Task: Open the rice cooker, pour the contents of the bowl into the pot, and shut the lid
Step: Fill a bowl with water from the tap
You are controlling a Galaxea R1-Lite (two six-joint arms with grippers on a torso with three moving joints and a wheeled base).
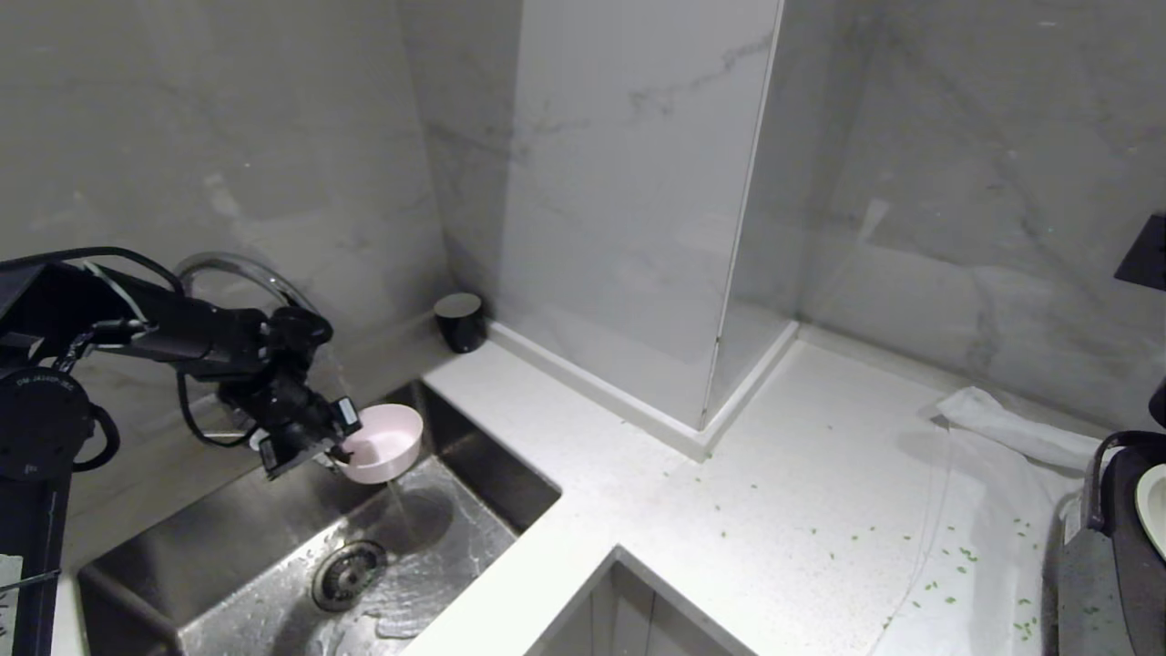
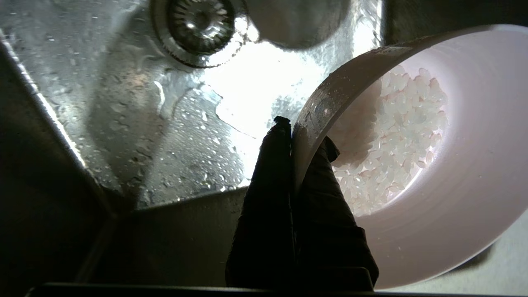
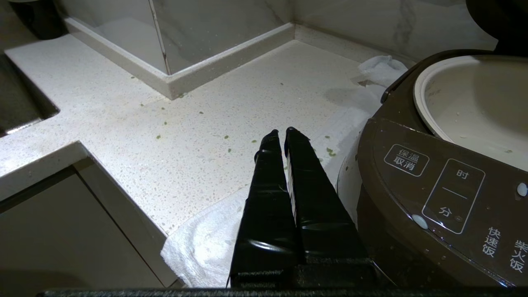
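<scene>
Head view: left fingers clenched on tilted bowl over sink; rice cooker cut off, right fingers together.

White counter: rice cooker, white cloth, black cup.

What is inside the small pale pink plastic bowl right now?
White rice grains lie heaped inside the tilted pale pink plastic bowl. The left gripper's black fingers clamp its rim and cover the near part of the heap.
</scene>
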